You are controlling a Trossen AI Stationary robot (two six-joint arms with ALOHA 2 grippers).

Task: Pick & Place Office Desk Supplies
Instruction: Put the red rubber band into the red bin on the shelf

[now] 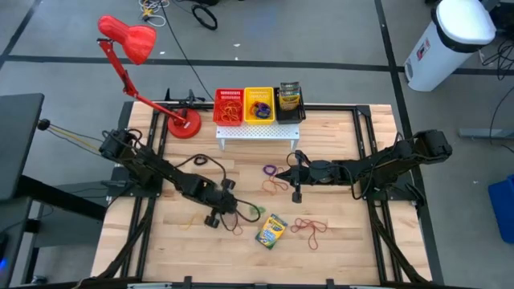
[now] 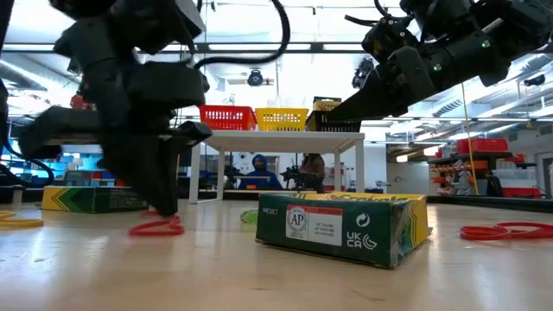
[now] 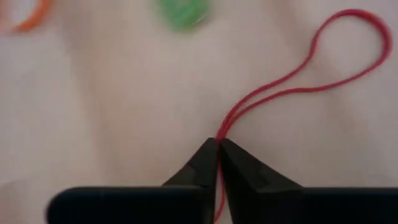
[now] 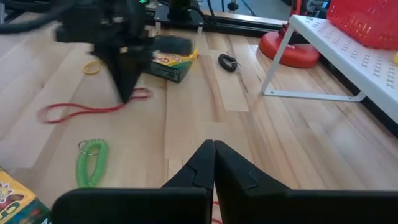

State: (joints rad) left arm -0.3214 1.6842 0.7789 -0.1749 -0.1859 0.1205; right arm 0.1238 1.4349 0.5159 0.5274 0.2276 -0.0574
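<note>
the left gripper point(image 3: 217, 144) is down on the table point(image 1: 337, 249) left of centre, its fingertips pinched together on a red rubber band point(image 3: 298, 81); the band's loop lies flat on the wood ahead of the tips and its other end is hidden under the fingers. in the low view that arm's dark bulk covers much of the left side, and a crayon box point(image 2: 91, 198) lies behind it, partly hidden. an orange band point(image 3: 28, 15) is cut off at the edge of the left wrist view, and a green coil point(image 4: 91, 163) there is only a blur.

nearer the middle, a second crayon box point(image 2: 344, 226) lies flat; its end label reads "ap" and "uk ca", the smaller print too fine to make out. more red bands point(image 1: 309, 227) lie just right of it, purple and orange ones point(image 1: 273, 178) farther back, near the white rack point(image 1: 257, 132).

the right gripper point(image 4: 214, 148) hangs above the table right of centre, fingers closed together with nothing between them.
</note>
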